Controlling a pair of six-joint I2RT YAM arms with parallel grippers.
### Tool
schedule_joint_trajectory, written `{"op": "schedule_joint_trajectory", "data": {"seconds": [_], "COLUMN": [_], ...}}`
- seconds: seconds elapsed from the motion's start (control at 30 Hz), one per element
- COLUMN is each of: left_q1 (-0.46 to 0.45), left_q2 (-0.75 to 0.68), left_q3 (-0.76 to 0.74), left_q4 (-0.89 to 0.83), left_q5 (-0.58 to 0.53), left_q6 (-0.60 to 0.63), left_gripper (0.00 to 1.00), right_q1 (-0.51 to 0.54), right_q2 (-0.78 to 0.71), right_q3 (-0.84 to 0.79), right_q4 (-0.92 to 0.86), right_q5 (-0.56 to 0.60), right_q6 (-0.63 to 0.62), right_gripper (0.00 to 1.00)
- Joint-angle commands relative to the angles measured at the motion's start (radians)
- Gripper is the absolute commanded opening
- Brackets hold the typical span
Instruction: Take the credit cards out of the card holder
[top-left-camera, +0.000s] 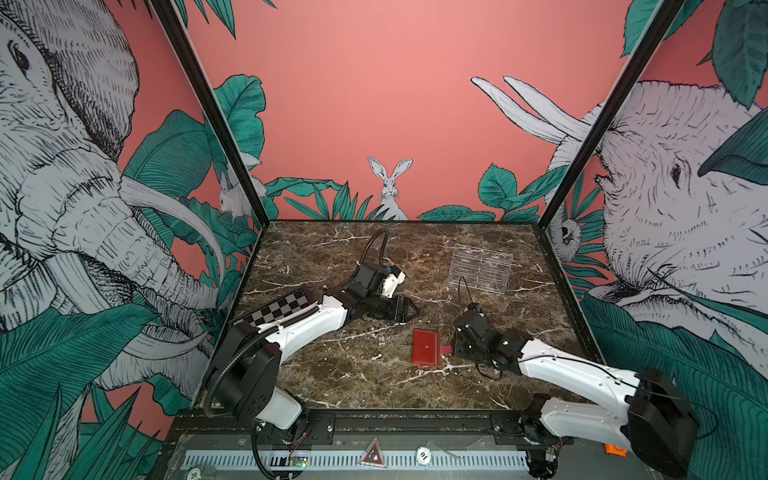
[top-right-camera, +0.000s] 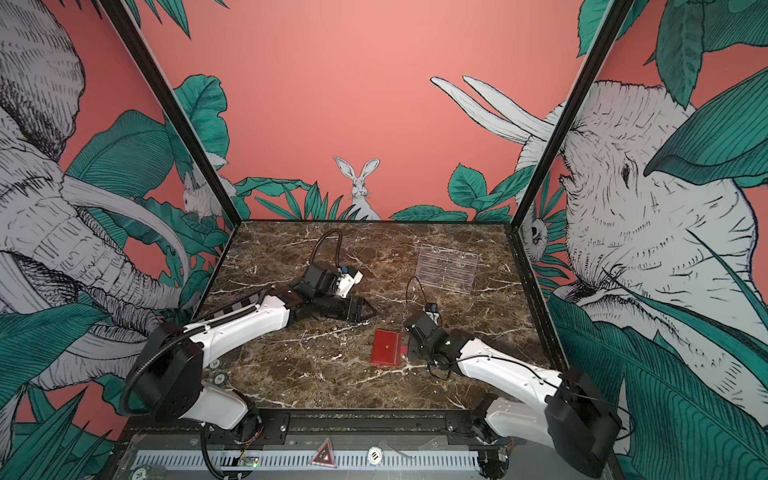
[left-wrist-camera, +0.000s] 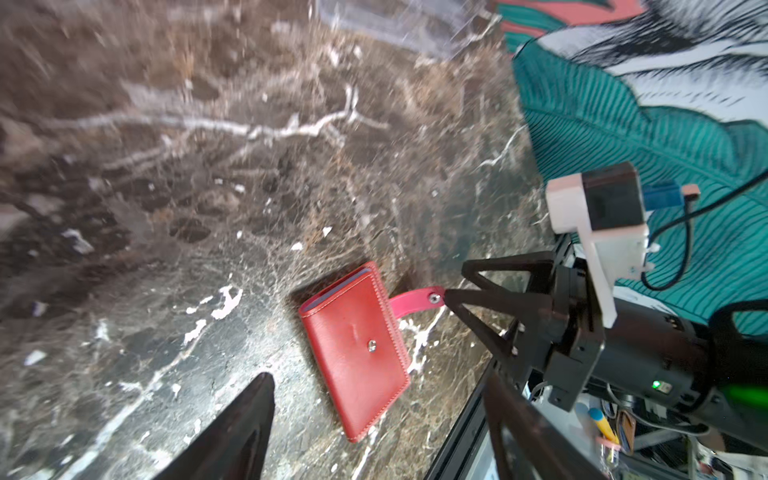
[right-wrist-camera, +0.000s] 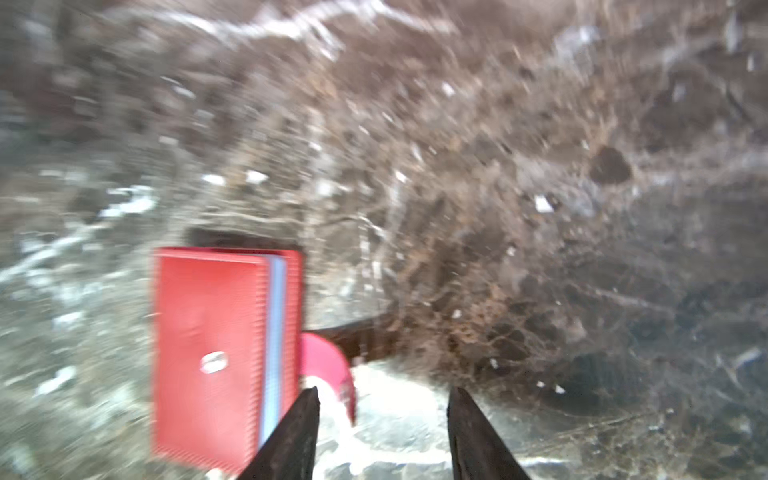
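Card holder (top-left-camera: 426, 347) lies flat on the table (top-left-camera: 332, 374), front of centre, covers folded together, snap stud facing up. Its snap tab (left-wrist-camera: 415, 300) is undone and sticks out sideways towards the right gripper (right-wrist-camera: 382, 390).

Surface: glossy dark brown marble-look top with white veins. Black frame posts stand at the corners, and the walls are a pink jungle mural with green leaves, elephants and a rabbit (top-left-camera: 390, 187).

The holder is red, leather-like, rectangular, with stitched edges and rounded corners. The tab is pinker, with a metal snap at its end. A clear acrylic stand (top-left-camera: 480, 268) with ribbed tiers stands at the back, right of centre, well apart from the holder. A chequered board (top-left-camera: 282, 309) sits at the left, partly under the left arm.

Right gripper: jaws spread and gripping nothing; in the left wrist view one fingertip sits just beside the tab's end, contact unclear. Left gripper (top-left-camera: 405, 309): released as well, its fingers (left-wrist-camera: 245, 428) wide apart, hanging behind the holder and apart from it.

Only the wrist views show the pale blue edge (right-wrist-camera: 276, 332) between the covers; we cannot tell card from sleeve. The right wrist view is motion-blurred. Both top views show stand and board.
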Motion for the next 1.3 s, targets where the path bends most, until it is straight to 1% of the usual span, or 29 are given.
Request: {"op": "schedule_joint_trajectory", "data": {"seconds": [0.0,0.07,0.13,0.2,0.27,0.33,0.4,0.47,0.5,0.6,0.67,0.73,0.9,1.03,1.27], "left_q1": [0.007,0.008,0.013,0.024,0.029,0.03,0.029,0.03,0.03,0.03,0.03,0.03,0.03,0.03,0.03], "left_q2": [-0.104,-0.157,-0.214,-0.267,-0.309,-0.343,-0.375,-0.405,-0.42,-0.454,-0.469,-0.478,-0.483,-0.468,-0.436], "left_q3": [0.021,0.014,-0.014,-0.043,-0.047,-0.045,-0.042,-0.051,-0.056,-0.073,-0.084,-0.101,-0.172,-0.199,-0.223], "left_q4": [-0.01,-0.007,0.004,0.036,0.032,0.012,-0.003,-0.007,-0.007,-0.006,-0.001,0.014,0.078,0.104,0.123], "left_q5": [-0.093,-0.147,-0.204,-0.232,-0.258,-0.283,-0.299,-0.319,-0.328,-0.331,-0.327,-0.314,-0.306,-0.273,-0.261], "left_q6": [0.021,0.056,0.065,0.06,0.067,0.084,0.102,0.108,0.108,0.106,0.102,0.098,0.067,0.048,0.038], "left_gripper": [0.84,0.85,0.9,0.92,0.93,0.94,0.95,0.97,0.97,0.97,0.98,0.98,0.97,0.97,0.97], "right_q1": [-0.006,-0.006,-0.007,-0.007,-0.007,-0.007,-0.007,-0.007,-0.008,-0.034,-0.041,-0.047,-0.059,-0.061,-0.066], "right_q2": [-0.1,-0.132,-0.14,-0.12,-0.072,-0.007,0.062,0.107,0.124,0.165,0.192,0.215,0.257,0.266,0.264], "right_q3": [0.025,0.028,0.032,0.038,0.056,0.083,0.103,0.093,0.075,0.022,0.005,-0.012,-0.072,-0.104,-0.133], "right_q4": [0.04,0.069,0.121,0.204,0.255,0.269,0.266,0.282,0.304,0.369,0.378,0.394,0.45,0.487,0.497], "right_q5": [-0.081,-0.116,-0.158,-0.213,-0.252,-0.276,-0.278,-0.256,-0.241,-0.263,-0.264,-0.274,-0.281,-0.287,-0.284], "right_q6": [-0.061,-0.082,-0.082,-0.068,-0.044,-0.025,-0.025,-0.028,-0.019,-0.009,-0.019,-0.022,-0.01,0.002,0.014], "right_gripper": [0.58,0.62,0.64,0.64,0.62,0.54,0.39,0.25,0.2,0.11,0.09,0.06,0.05,0.05,0.04]}}
